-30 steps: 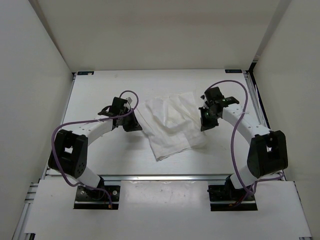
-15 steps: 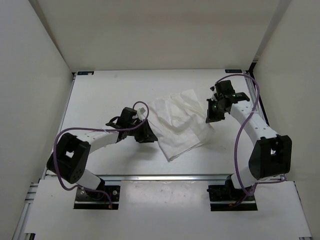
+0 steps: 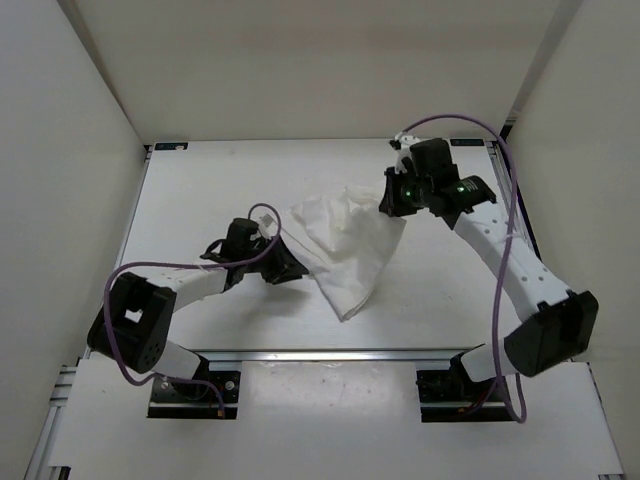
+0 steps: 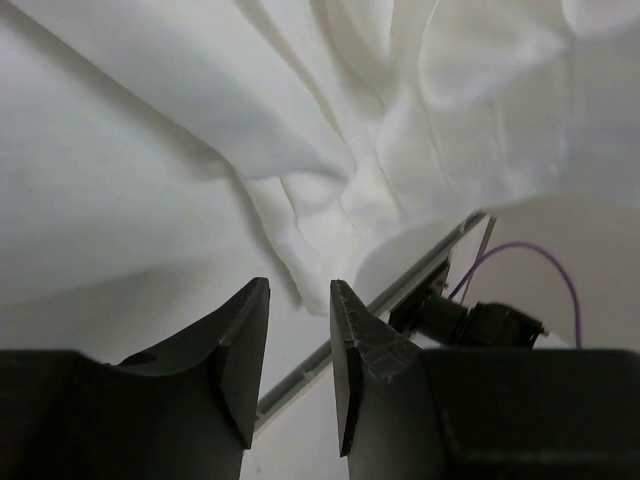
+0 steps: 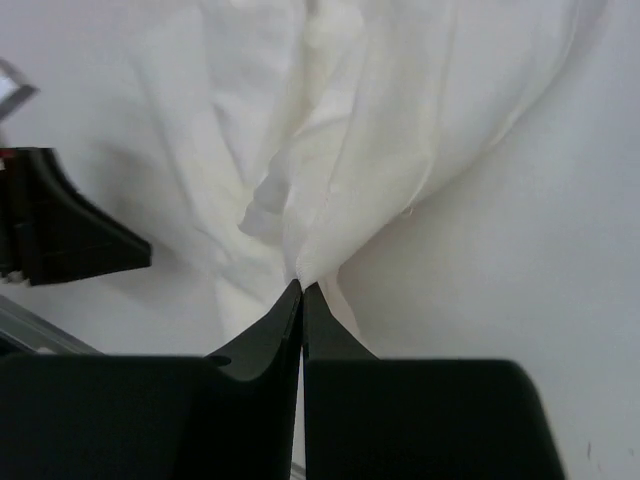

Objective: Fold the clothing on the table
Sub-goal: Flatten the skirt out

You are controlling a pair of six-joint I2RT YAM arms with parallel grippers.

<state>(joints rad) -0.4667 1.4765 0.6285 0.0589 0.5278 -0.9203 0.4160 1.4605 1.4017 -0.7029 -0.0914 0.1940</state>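
One piece of thin white clothing (image 3: pixel 345 245), creased and bunched, sits near the middle of the white desk (image 3: pixel 200 190). My right tool (image 3: pixel 392 200) is pressed together on the fabric's far right edge. It pinches a gathered fold at the fingertips and holds that edge raised. From there the cloth drapes down and toward the near side, narrowing to a corner that rests on the desk. My left tool (image 4: pixel 300 290) sits low at the cloth's left edge. Its two dark fingers (image 4: pixel 240 340) are a little apart with nothing between them, just beside the fabric. Purple cables (image 3: pixel 505 230) loop from both of my arms.
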